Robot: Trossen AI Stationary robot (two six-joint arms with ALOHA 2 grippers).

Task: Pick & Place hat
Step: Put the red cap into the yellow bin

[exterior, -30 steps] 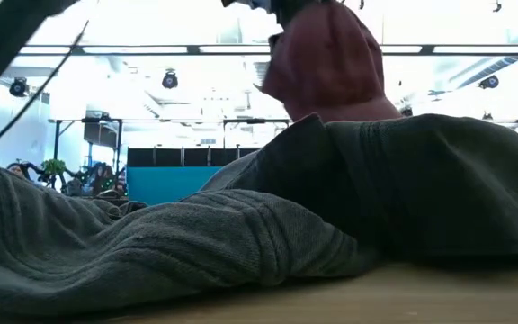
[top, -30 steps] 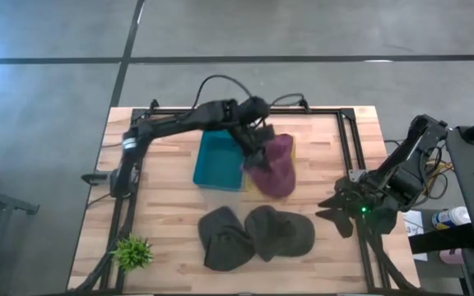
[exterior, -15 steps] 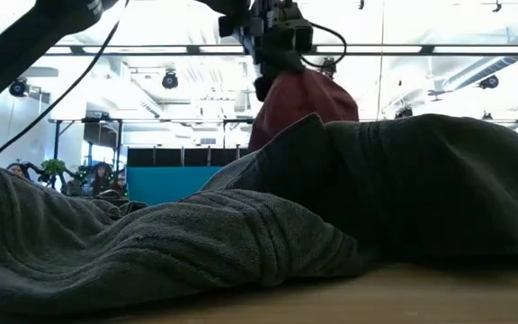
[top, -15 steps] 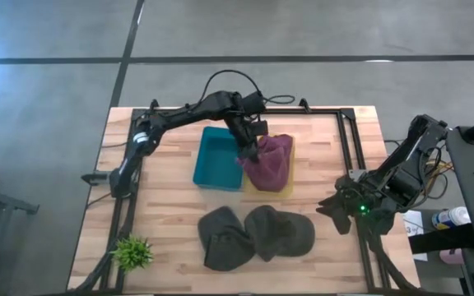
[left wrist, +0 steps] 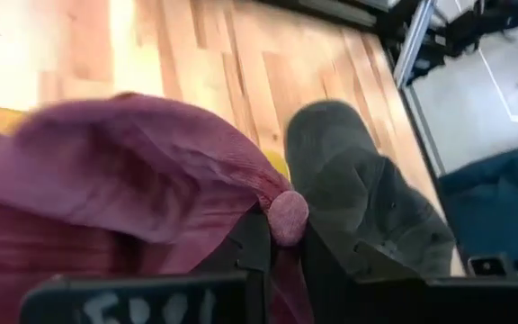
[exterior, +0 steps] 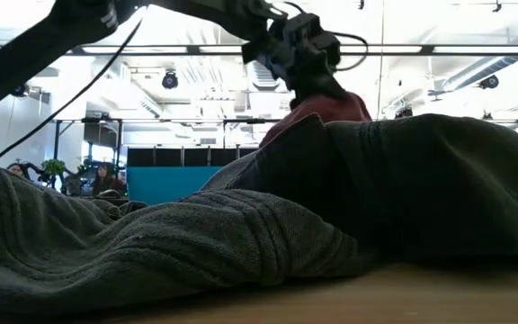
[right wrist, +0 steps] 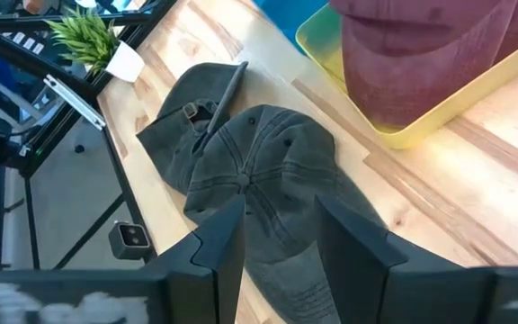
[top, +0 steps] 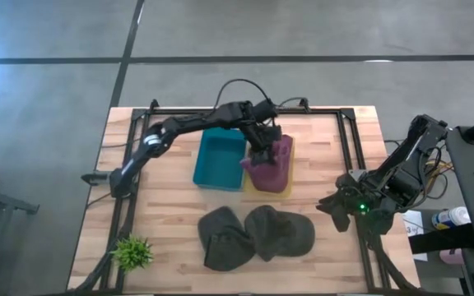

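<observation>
Wooden tabletop (top: 163,214) underneath, the left gripper (left wrist: 277,238) pinches the maroon hat (top: 268,163) by its crown button, the hat sagging into the yellow tray (right wrist: 439,103) below it. Soft, light cloth: likely best gripped at crown or brim. Right gripper (right wrist: 272,234), fingers apart, waits over two grey caps (top: 253,234).

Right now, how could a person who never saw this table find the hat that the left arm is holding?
Look at the far middle of the wooden table, where a teal bin and a yellow tray sit side by side. The maroon hat is in the tray, pinched by the left gripper. Both other hats are dark grey.
</observation>
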